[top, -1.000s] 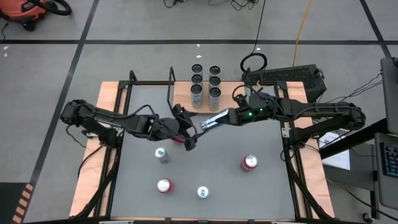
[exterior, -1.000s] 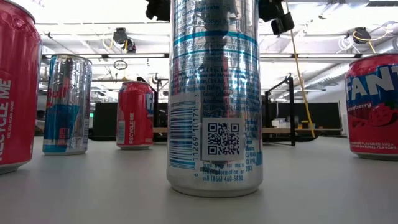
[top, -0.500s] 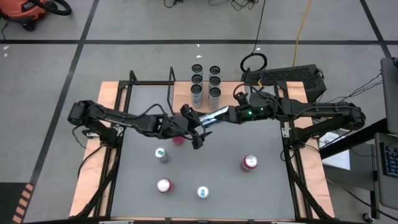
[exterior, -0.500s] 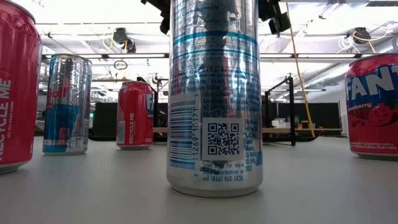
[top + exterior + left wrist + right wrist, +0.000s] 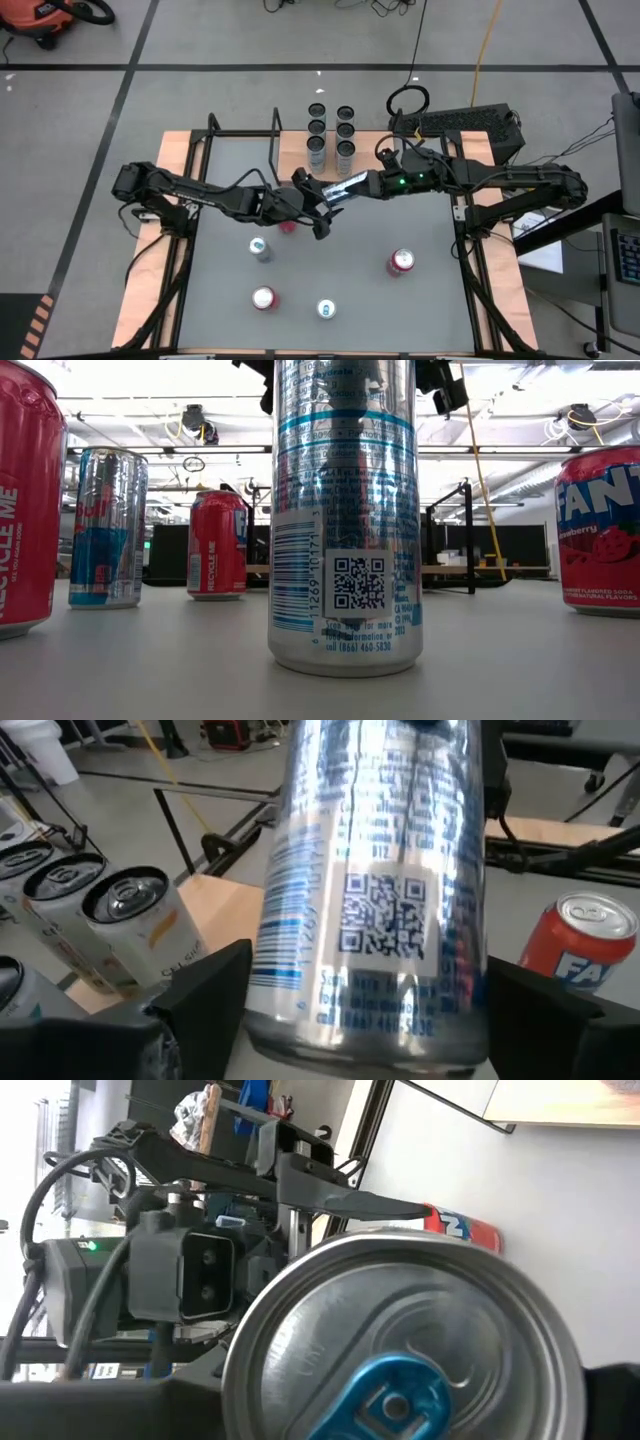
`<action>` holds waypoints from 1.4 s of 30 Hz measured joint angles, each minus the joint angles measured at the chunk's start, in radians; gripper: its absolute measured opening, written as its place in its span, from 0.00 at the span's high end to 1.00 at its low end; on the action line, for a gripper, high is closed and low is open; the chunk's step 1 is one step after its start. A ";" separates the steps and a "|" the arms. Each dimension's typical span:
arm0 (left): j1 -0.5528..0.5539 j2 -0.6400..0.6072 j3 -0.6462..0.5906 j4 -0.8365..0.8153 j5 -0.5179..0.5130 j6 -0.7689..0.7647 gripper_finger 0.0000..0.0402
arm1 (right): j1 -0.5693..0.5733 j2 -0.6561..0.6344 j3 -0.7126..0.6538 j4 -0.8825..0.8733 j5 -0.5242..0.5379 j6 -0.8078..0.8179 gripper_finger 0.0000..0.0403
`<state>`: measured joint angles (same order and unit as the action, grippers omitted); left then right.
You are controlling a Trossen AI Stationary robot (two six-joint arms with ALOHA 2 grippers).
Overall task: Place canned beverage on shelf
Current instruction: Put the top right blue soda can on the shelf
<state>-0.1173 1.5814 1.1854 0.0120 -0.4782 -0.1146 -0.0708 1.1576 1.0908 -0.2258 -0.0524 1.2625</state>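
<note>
A tall silver can [image 5: 343, 188] with blue print hangs above the table's middle, lying nearly level, with my right gripper [image 5: 362, 184] shut on it. My left gripper [image 5: 322, 203] has come in from the left, and its two fingers [image 5: 205, 995] stand on either side of the can's bottom end [image 5: 365, 1020]. The right wrist view looks onto the can's lid [image 5: 400, 1360] with its blue tab. The shelf's light-wood board [image 5: 450, 570] with a black rod frame shows beyond the table's far side. My right gripper holds the silver can near its lid end [image 5: 358, 183], reaching level from the table's right. The can is clear of the table, its bottom toward the left arm. The can hides part of the fingers in the wrist view. Whether my left gripper's fingers touch the can, I cannot tell.
On the table stand a red can [image 5: 288, 225], a silver and blue can [image 5: 260, 250], a red can [image 5: 263, 298], a silver can [image 5: 325, 310] and a red Fanta can [image 5: 400, 262]. Several dark-topped cans [image 5: 331, 133] stand in two rows at the far edge.
My left gripper has moved toward the table's right, away from the red can, up to the silver can that my right gripper holds. Its fingers now stand around that can's bottom end. The can has stayed where it was.
</note>
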 joint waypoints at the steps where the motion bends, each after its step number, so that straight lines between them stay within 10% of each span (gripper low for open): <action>1: 0.000 0.000 0.000 0.007 0.000 0.000 0.17 | 0.000 0.000 0.000 -0.002 0.001 0.000 0.51; 15: -0.001 -0.002 0.001 0.017 0.026 -0.002 0.41 | 0.000 0.000 0.000 -0.032 0.001 -0.029 0.51; 42: -0.048 -0.009 0.026 0.035 0.320 -0.394 0.43 | 0.000 -0.108 0.000 -0.077 -0.110 -0.312 0.21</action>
<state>-0.1650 1.5723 1.2110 0.0471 -0.1581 -0.5087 -0.0704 1.0496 1.0908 -0.3031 -0.1625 0.9502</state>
